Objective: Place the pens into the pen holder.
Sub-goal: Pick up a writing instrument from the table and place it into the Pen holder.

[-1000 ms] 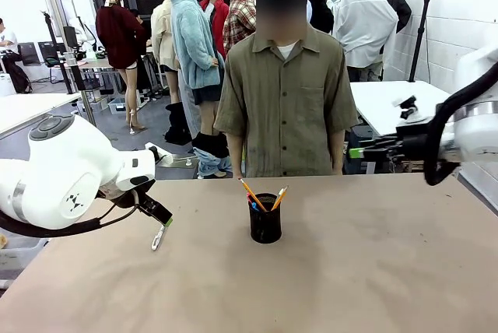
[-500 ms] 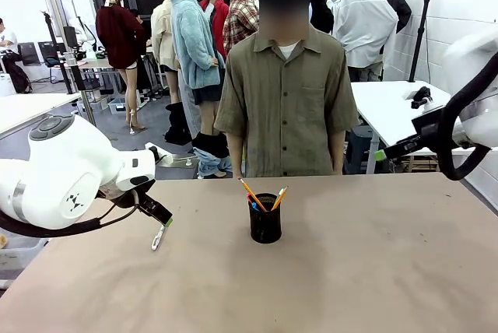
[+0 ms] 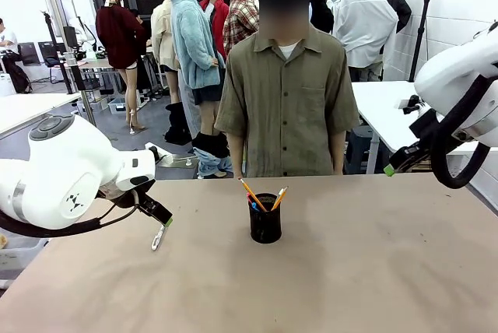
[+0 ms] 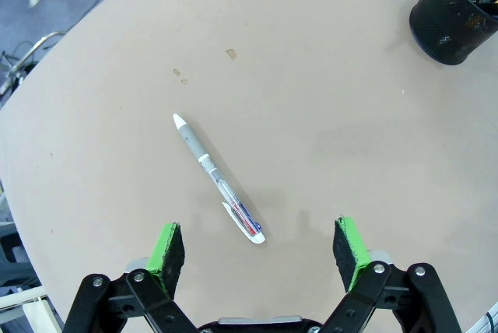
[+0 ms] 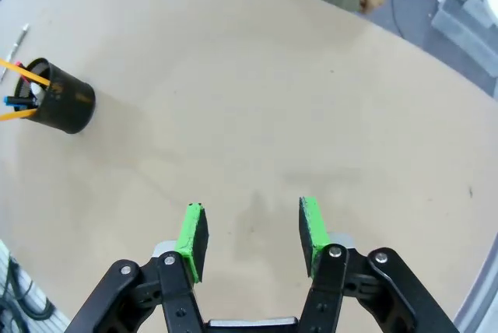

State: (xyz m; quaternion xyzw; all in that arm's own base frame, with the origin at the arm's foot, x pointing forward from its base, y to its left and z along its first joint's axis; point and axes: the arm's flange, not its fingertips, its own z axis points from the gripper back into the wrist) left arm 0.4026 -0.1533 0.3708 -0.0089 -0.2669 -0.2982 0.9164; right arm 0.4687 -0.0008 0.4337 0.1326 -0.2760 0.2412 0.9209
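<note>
White pen (image 4: 218,180) lies flat on the desk (image 3: 373,271), just ahead of the left gripper (image 4: 257,228), which is spread wide. Black mesh pen holder (image 3: 265,220) sits mid-desk with pencils (image 3: 247,191) inside. The right gripper (image 5: 250,207) is spread too, empty.

A broad tan table (image 3: 373,271) is seen, its top matte and faintly scuffed, with a curved edge shown in the left wrist view. Two things are carried directly on it. A black wire-mesh pen holder (image 3: 265,219) is set upright near the middle of the top, somewhat toward the far edge. A white pen (image 4: 218,179) is laid flat on the bare surface, well apart from the holder, on the robot's left side. A white tip, a grey grip and a clear barrel can be made out on it. A few small brownish specks (image 4: 230,54) are marked on the surface beyond its tip.
</note>
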